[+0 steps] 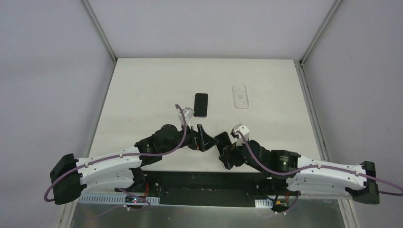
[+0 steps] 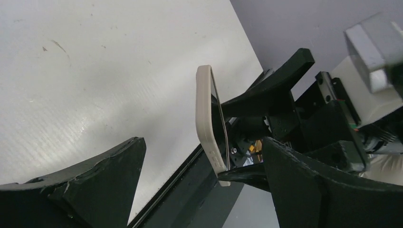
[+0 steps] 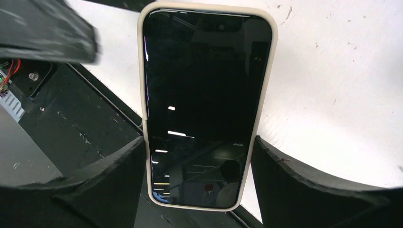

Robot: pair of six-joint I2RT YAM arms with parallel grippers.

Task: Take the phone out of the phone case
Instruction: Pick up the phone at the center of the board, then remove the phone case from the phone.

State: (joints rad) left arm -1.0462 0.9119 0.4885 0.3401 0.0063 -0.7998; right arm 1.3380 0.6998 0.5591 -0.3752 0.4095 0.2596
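**Operator:** Where was the phone?

**Spotter:** Your phone (image 3: pixel 206 109) sat inside the cream phone case (image 3: pixel 142 71). Its dark screen faced the right wrist camera and filled the centre of that frame. The case rim showed along all 4 edges of the screen.

**Operator:** What held it?

**Spotter:** Your right gripper (image 3: pixel 198 137) did. Its jaws were closed on the case, with 1 finger (image 3: pixel 109 180) against the left long edge and the other against the right long edge, both at the lower half. In the top view that grip sat in the lower middle of the frame, and the case was held clear of the desk (image 1: pixel 142 90).

**Operator:** And the other side?

**Spotter:** Your left gripper (image 2: pixel 202 142) had its jaws spread wide and held nothing. 1 finger lay in the lower left of its wrist frame and the other in the lower right. The case stood edge-on between them, clearly apart from the lower-left finger. I could not tell whether it touched the lower-right one.

**Operator:** Anything else out there?

**Spotter:** You had 2 more items lying flat in the upper middle of the top view. A dark handset (image 1: pixel 201 104) was on the left and a transparent shell (image 1: pixel 241 96) on the right, with a gap between them.
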